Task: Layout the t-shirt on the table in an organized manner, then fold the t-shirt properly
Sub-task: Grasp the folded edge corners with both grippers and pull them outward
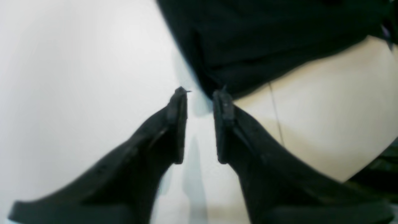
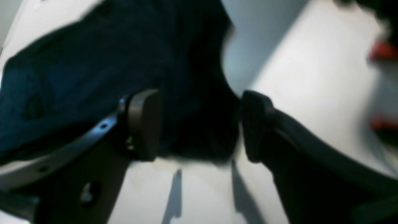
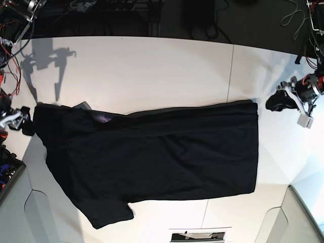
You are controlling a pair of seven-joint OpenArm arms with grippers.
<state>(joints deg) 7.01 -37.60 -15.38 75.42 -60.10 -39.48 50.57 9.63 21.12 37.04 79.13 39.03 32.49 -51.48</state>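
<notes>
— Looking down the left wrist view first: what do the left fingers (image 1: 183, 105) do?

— They stand parted with a narrow gap, and only bare white surface (image 1: 77, 77) shows in it. Nothing is gripped. One tip sits just beside a corner of the shirt (image 1: 264, 37); whether it touches the cloth I cannot tell.

— And the right fingers (image 2: 146, 124)?

— Spread wide, pads well apart. Dark cloth of the shirt (image 2: 93, 62) fills the space past them, but neither pad presses on it, so they are open and hold nothing. The picture is blurred.

— Where does the shirt lie?

— From the base view, the shirt (image 3: 152, 162) is spread flat on the surface (image 3: 152, 71), plain black side up. One sleeve points toward the near edge at that view's left. The straight hem is at the shirt's right end.

— And the arms, relative to the shirt?

— The right fingers (image 3: 23, 121) hover near the shirt's left edge, at its upper corner. The left fingers (image 3: 283, 101) are just past the hem's upper corner, slightly apart from it.

— Anything along the shirt's far edge?

— A thin grey strip runs along it, and a small purple patch (image 3: 104, 118) peeks out there. Beyond the shirt the surface is white, crossed by a thin dark seam (image 3: 233, 76).
</notes>
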